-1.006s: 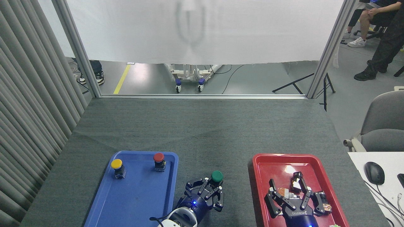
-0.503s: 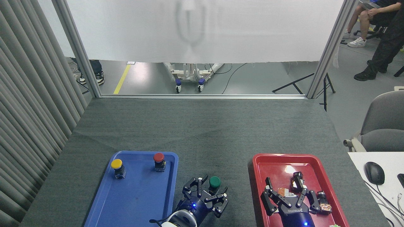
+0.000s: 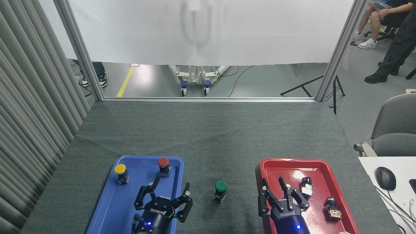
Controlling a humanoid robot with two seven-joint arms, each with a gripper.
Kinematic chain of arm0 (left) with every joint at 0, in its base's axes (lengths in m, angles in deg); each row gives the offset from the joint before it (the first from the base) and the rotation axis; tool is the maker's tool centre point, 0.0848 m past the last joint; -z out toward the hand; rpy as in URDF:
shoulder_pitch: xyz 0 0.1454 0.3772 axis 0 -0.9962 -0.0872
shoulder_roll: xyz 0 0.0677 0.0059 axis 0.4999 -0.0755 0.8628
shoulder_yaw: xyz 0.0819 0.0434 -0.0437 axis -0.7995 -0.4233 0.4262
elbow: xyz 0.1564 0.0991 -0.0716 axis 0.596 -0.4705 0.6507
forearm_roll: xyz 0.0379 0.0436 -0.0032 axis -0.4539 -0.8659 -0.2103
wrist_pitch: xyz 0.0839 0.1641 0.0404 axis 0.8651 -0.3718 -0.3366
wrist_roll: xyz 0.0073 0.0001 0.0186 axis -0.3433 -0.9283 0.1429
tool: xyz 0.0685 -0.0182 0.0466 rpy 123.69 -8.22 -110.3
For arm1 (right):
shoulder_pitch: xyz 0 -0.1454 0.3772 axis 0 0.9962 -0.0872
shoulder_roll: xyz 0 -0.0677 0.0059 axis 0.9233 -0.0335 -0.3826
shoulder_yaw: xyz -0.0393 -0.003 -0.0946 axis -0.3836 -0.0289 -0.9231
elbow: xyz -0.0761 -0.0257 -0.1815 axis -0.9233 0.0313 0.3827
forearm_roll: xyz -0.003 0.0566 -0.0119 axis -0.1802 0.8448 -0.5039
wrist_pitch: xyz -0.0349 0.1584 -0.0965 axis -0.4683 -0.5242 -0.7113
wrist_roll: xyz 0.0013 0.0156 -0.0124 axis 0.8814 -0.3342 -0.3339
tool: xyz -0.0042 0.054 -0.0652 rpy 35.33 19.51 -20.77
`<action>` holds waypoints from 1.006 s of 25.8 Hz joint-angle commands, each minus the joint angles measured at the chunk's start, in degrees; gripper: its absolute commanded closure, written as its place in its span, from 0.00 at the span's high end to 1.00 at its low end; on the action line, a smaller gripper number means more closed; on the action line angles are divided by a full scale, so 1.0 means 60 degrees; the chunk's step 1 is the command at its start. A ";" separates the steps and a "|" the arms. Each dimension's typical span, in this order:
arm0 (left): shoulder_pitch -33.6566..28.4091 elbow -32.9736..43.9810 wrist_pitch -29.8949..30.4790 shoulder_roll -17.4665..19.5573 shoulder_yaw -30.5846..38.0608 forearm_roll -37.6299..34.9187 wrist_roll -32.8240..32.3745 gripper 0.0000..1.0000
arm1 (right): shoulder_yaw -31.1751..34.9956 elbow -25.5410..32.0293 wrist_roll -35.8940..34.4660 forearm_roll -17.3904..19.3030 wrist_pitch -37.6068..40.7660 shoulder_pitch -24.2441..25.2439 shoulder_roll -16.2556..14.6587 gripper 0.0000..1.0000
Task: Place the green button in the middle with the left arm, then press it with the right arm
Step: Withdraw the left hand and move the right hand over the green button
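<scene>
Head view, looking down on a dark grey mat [image 3: 208, 130] with a blue tray [image 3: 110, 208] at the near left and a red tray [image 3: 328, 169] at the near right.

The green button [image 3: 220, 190] now stands upright and alone on the bare mat between the two trays, touching neither gripper. A second ago the left gripper [image 3: 164, 200] held it there; half a second ago the fingers had opened around it. Now that gripper has pulled away to the left and hangs over the blue tray, fingers spread wide, holding nothing. So the placing step looks finished.

The right gripper [image 3: 282, 195] has shifted left over the red tray's near-left corner, closer to the button but well short of it. Its fingers point forward, loosely spread, empty. The press seems to be the step now starting: the gripper must travel left and come down on the green cap.

A yellow button [image 3: 121, 173] and a red button [image 3: 163, 166] stand unmoved in the blue tray. Two small parts [image 3: 306, 186] lie in the red tray beside the right gripper.
</scene>
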 commanded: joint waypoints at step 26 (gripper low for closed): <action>-0.0377 0.0110 0.1135 0.0204 0.3229 0.0622 -0.0236 1.00 | -0.2456 -0.3450 0.0463 -0.0464 -0.1557 -0.1795 0.0905 0.00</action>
